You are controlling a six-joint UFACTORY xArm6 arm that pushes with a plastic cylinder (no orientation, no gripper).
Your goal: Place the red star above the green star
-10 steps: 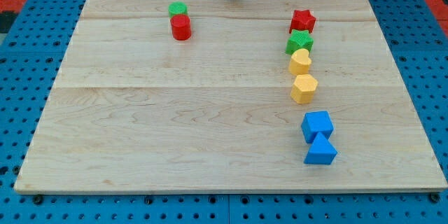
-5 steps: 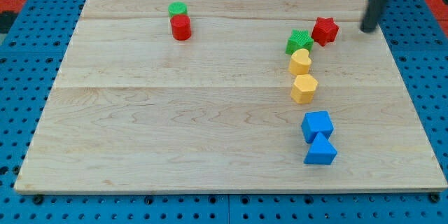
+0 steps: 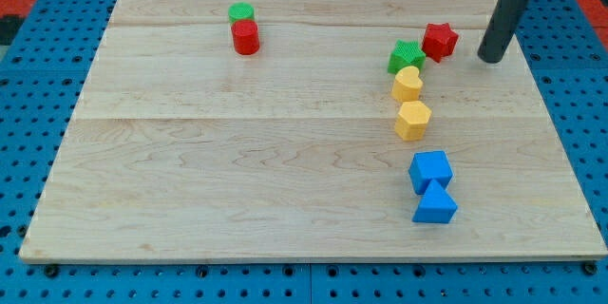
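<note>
The red star (image 3: 440,41) lies near the board's top right, touching the upper right side of the green star (image 3: 407,56). My tip (image 3: 491,58) is down on the board to the right of the red star, a short gap away from it. The rod rises toward the view's top right.
A yellow heart (image 3: 408,84) and a yellow hexagon (image 3: 412,120) sit in a column below the green star. A blue cube (image 3: 430,170) and a blue triangle (image 3: 435,204) lie lower. A green cylinder (image 3: 241,12) and a red cylinder (image 3: 246,37) stand at top left on the wooden board (image 3: 237,171).
The red star went from right above the green star to its upper right. My tip moved from the top middle to the right side, then slightly down and left.
</note>
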